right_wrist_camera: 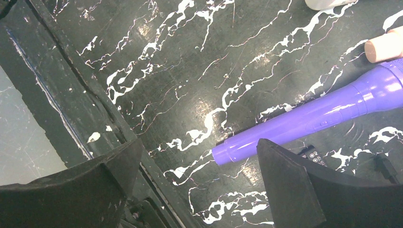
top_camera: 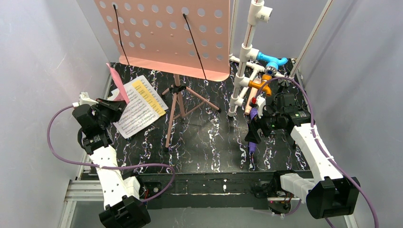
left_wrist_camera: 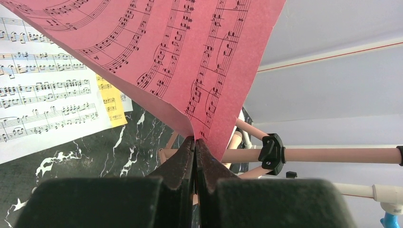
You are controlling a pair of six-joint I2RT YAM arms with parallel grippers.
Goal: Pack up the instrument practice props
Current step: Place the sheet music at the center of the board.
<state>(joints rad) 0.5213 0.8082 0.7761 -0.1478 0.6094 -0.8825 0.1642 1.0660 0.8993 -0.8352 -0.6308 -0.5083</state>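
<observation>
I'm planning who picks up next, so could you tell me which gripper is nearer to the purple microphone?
Right. The right gripper hangs open just over the purple microphone, at its tail end. The left gripper is across the table, shut on a pink music sheet.

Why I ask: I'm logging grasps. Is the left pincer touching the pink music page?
Touching. The left wrist view shows the left pincer closed on the pink music page, with the paper pinched between its two fingers.
</observation>
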